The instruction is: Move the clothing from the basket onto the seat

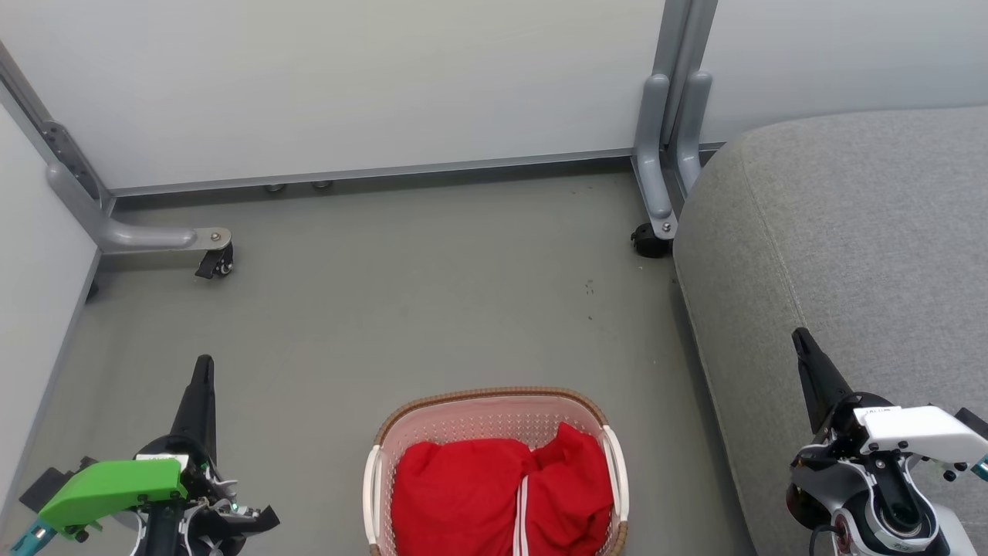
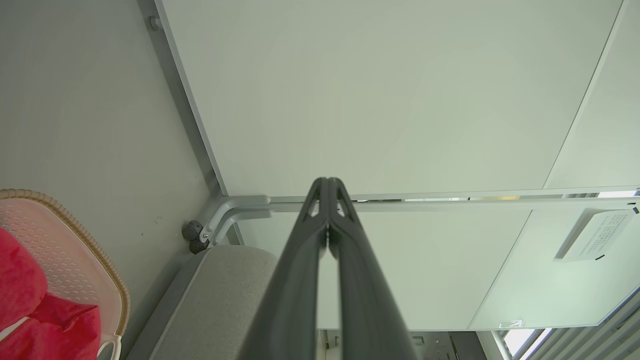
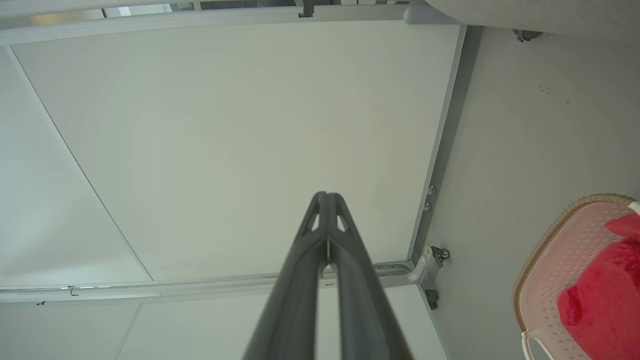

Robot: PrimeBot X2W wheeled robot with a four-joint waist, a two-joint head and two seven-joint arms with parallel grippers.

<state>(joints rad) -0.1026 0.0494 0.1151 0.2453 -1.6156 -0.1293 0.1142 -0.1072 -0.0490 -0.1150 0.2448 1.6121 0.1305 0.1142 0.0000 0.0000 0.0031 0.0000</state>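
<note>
Bright red clothing (image 1: pixel 494 494) with a white stripe lies bunched in the cream perforated basket (image 1: pixel 490 409), which stands on the floor at the bottom centre of the head view. The grey seat (image 1: pixel 849 232) rises just right of it. My left gripper (image 1: pixel 202 367) is shut and empty, left of the basket. My right gripper (image 1: pixel 800 340) is shut and empty over the seat's front edge. The left wrist view has my shut left gripper (image 2: pixel 327 182), the basket (image 2: pixel 75 250), the clothing (image 2: pixel 30 300) and the seat (image 2: pixel 225 290). The right wrist view has my shut right gripper (image 3: pixel 326 196), the basket (image 3: pixel 550 270) and the clothing (image 3: pixel 605 295).
White partition panels (image 1: pixel 347 85) on grey metal legs close the space behind and to the left. One castor (image 1: pixel 216 262) stands at the back left, another castor (image 1: pixel 647 241) beside the seat's corner. Grey floor (image 1: pixel 424 309) lies between the partitions and the basket.
</note>
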